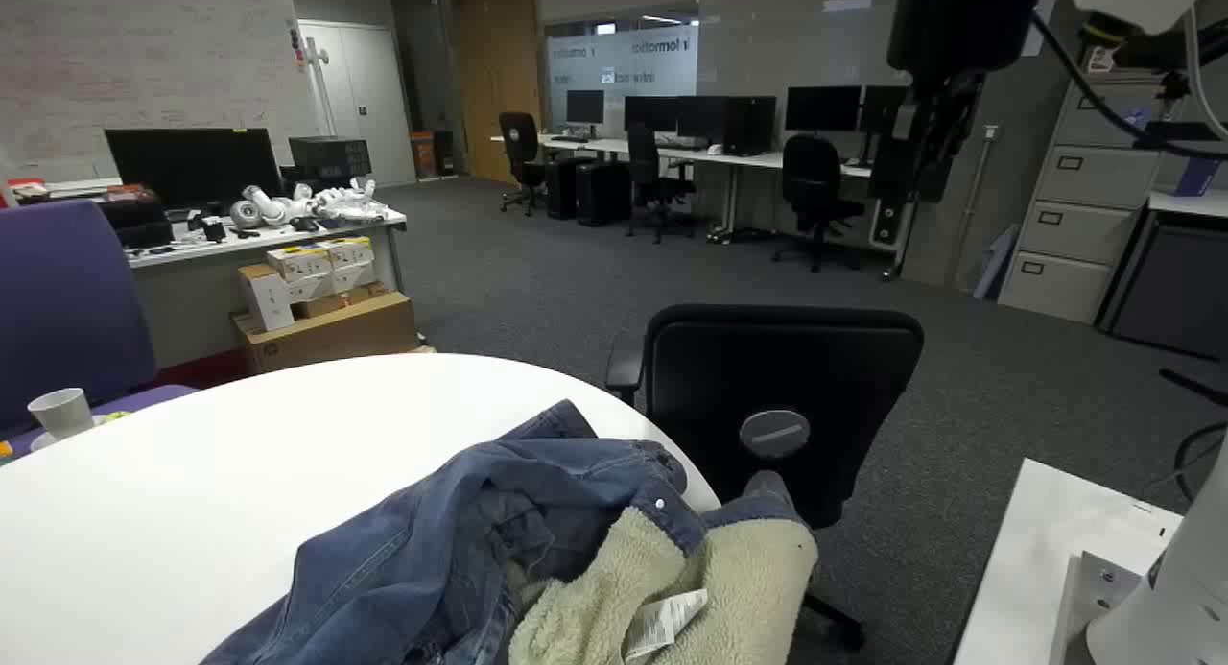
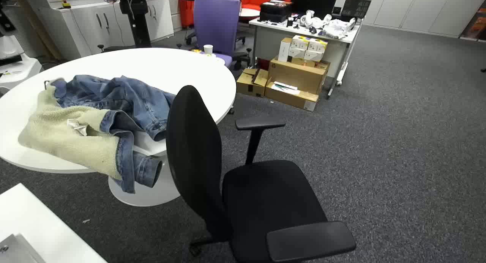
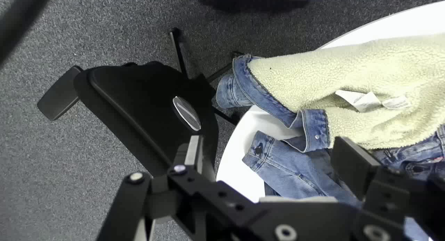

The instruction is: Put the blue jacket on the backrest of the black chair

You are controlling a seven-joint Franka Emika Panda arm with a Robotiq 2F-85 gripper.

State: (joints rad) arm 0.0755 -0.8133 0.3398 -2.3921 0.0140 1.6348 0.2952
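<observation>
The blue denim jacket with cream fleece lining lies crumpled on the round white table in both exterior views [image 1: 413, 550] [image 2: 140, 96]. Part of it hangs over the table edge beside the black chair. The chair's backrest [image 1: 777, 396] [image 2: 193, 153] stands upright at the table edge, with nothing on it; its seat faces away from the table. My gripper [image 1: 892, 219] hangs high at the upper right in an exterior view. In the wrist view my gripper [image 3: 273, 154] is open and empty, above the jacket [image 3: 288, 168] and backrest [image 3: 139, 105], apart from both.
The round white table [image 1: 240, 454] [image 2: 197, 77] bears the jacket. A purple chair [image 1: 67, 300] [image 2: 216, 24] stands at its far side with a white cup [image 1: 62, 411]. The chair's armrests [image 2: 260, 122] stick out sideways. A white robot stand [image 1: 1046, 540] is nearby.
</observation>
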